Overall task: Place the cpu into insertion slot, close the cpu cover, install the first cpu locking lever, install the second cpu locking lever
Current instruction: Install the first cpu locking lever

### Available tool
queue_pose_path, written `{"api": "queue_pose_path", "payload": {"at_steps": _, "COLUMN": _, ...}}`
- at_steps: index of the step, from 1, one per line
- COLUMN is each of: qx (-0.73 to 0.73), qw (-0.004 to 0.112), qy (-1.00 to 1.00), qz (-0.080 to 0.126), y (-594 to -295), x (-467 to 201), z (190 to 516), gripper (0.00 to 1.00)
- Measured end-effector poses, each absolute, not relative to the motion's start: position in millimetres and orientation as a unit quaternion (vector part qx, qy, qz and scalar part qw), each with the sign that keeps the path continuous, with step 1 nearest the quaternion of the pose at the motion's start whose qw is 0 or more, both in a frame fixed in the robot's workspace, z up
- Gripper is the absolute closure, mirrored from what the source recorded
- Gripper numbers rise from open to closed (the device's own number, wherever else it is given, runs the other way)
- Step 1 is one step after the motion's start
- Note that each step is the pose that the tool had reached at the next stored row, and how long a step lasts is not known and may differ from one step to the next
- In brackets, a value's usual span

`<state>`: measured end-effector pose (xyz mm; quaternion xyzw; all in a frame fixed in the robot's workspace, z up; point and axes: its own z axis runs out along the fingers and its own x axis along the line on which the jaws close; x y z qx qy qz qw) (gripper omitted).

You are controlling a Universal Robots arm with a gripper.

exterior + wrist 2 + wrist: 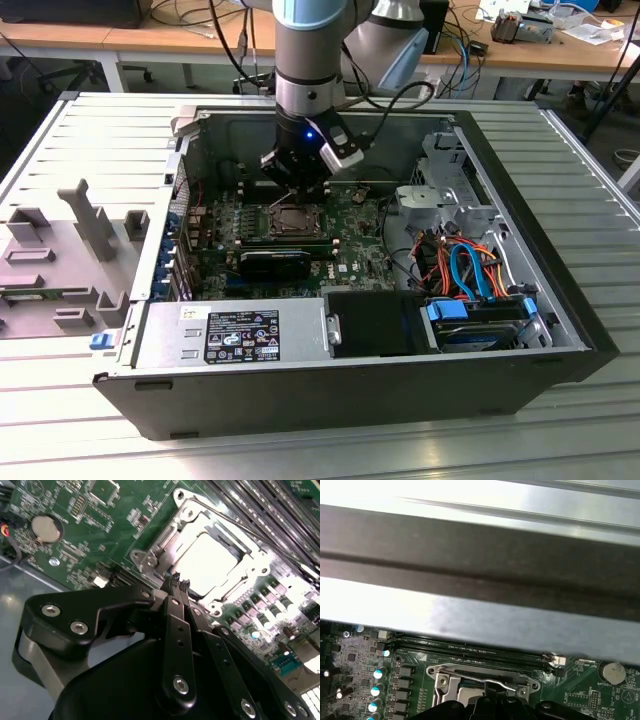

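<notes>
Indoors, open PC case (560, 330) w/ workbenches (140, 40)

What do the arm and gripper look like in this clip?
The arm is silver-grey with a light blue joint cap and a black cable looping alongside. The gripper is black, with narrow linked fingers joined by silver screws, and a small blue light at its base.

The arm (310, 50) came straight down from the top centre of the exterior view, wrist vertical. Its black gripper (297, 183) pointed downward just above mid-frame, fingers (176, 587) pressed together at the tips in the second wrist view, nothing between them.
</notes>
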<state>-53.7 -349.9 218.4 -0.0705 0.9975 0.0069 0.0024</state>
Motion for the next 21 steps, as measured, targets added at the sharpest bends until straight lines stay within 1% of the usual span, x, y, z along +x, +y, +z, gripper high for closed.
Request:
{"api": "queue_pose_path", "payload": {"at_steps": 4, "qx": -0.07, "qw": 0.006, "qy": 0.997, "qz": 0.006, "y": -351, "x": -67, "z": 219, "gripper": 0.89}}
{"api": "queue_pose_path", "payload": {"at_steps": 13, "qx": -0.07, "qw": 0.006, "qy": 0.997, "qz": 0.006, "y": -361, "x": -66, "z": 218, "gripper": 0.89}}
{"api": "queue_pose_path", "payload": {"at_steps": 16, "qx": -0.068, "qw": 0.006, "qy": 0.998, "qz": -0.01, "y": -362, "x": -67, "z": 218, "gripper": 0.89}}
{"api": "queue_pose_path", "payload": {"at_steps": 21, "qx": -0.037, "qw": 0.006, "qy": 0.999, "qz": -0.011, "y": -362, "x": -67, "z": 218, "gripper": 0.89}}
